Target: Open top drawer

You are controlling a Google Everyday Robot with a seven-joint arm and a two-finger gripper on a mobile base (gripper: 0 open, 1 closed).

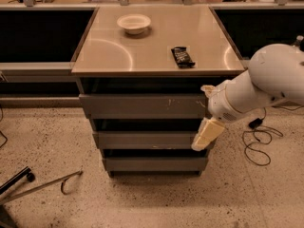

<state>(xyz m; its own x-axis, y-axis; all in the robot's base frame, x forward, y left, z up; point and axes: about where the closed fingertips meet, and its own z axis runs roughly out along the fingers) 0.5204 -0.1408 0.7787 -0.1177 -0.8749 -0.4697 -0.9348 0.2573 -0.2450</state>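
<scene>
The top drawer (142, 106) is the widest grey metal front under the counter top, with small white scratches right of centre. It stands shut, flush with a dark gap above it. Two narrower grey drawer fronts (147, 139) sit below it. My gripper (207, 134) hangs from the white arm (266, 84) at the cabinet's right front corner. Its cream-coloured fingers point down and left, in front of the right end of the middle drawer, just below the top drawer's right end.
A white bowl (134, 23) and a black remote-like object (182, 56) lie on the counter top (118, 51). A black cable (259, 137) lies on the speckled floor to the right. A metal bar and hook (42, 184) lie on the floor at the lower left.
</scene>
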